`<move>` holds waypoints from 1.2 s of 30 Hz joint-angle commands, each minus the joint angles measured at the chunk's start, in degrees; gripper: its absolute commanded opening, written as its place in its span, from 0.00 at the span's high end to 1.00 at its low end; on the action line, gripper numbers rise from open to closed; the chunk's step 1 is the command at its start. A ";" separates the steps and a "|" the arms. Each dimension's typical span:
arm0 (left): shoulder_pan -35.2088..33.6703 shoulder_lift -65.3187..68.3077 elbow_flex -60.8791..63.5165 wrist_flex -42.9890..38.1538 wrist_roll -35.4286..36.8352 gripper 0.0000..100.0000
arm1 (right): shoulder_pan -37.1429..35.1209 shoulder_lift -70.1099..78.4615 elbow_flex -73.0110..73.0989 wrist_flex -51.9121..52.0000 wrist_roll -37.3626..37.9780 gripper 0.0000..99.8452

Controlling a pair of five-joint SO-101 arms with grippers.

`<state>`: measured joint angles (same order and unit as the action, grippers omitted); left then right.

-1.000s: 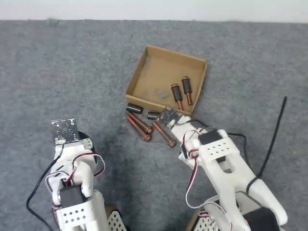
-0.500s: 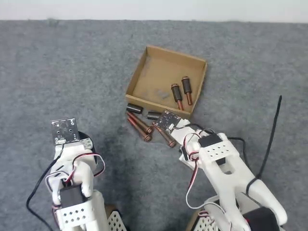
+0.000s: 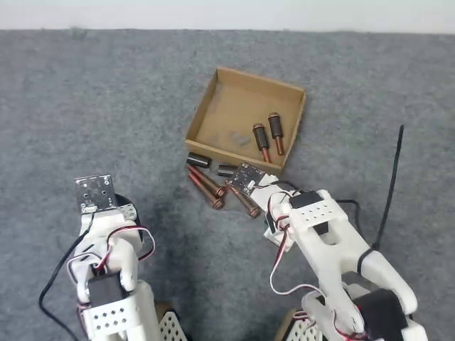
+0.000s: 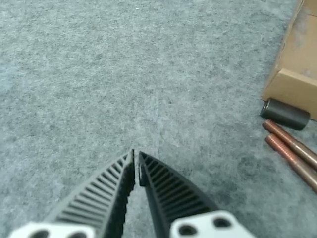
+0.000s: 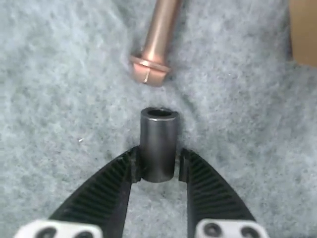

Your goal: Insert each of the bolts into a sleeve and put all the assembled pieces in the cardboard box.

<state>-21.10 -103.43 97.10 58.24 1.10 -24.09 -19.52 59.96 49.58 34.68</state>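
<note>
Black sleeve (image 5: 158, 144) sits between the fingers of the right tool (image 5: 158, 154), which has shifted slightly left; left tool (image 4: 136, 154) stays together.

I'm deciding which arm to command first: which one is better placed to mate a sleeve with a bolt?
Right. The right gripper has its fingers around a black sleeve whose open end faces the head of a copper bolt close by. The left gripper sits shut over bare carpet, apart from the bolts.
</note>
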 commanded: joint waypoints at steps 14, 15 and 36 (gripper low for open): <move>-0.44 -0.88 -0.57 -0.09 -0.44 0.99 | 9.63 -7.16 -2.20 0.22 -10.90 0.99; -0.44 -0.88 -0.57 -0.09 -0.44 0.99 | 11.56 -9.19 -1.67 0.22 -13.01 0.99; 4.48 -0.88 -9.19 9.85 -7.38 0.99 | 35.65 -28.00 14.51 -0.31 -13.54 0.99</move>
<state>-17.67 -103.43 95.78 62.64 -0.84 12.57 -45.19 74.55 49.58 20.26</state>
